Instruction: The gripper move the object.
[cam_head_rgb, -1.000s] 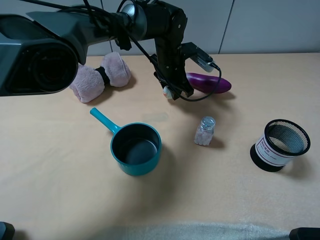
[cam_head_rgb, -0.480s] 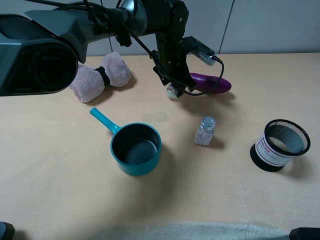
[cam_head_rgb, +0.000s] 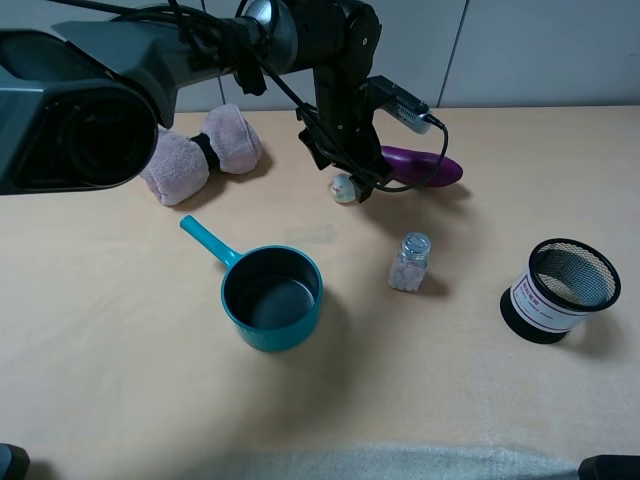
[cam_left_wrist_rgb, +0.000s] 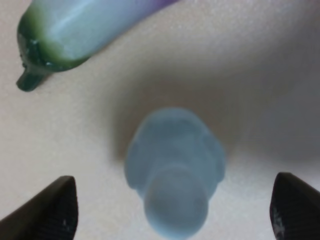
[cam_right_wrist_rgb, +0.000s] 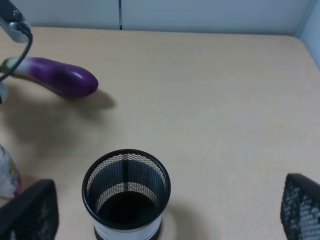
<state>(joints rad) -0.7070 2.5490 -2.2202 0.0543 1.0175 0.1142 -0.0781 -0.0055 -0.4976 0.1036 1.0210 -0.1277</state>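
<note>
Beige tabletop (cam_head_rgb: 120, 330) is carrying everything. I'm hovering my left gripper (cam_head_rgb: 348, 178) over the duck (cam_head_rgb: 344, 188), fingers (cam_left_wrist_rgb: 55, 210) spread wide and gripping nothing. The duck is sitting on the table btwn them, touching neither, just beside the green stem end of the purple eggplant (cam_head_rgb: 420, 165). Teal pot (cam_head_rgb: 272, 298) and salt shaker (cam_head_rgb: 410, 262) are standing nearer the front, apart from it. My right gripper (cam_right_wrist_rgb: 165, 210) is hanging w/ fingers wide apart too, empty, its wrist cam facing the upright black mesh cup (cam_right_wrist_rgb: 127, 195).
</note>
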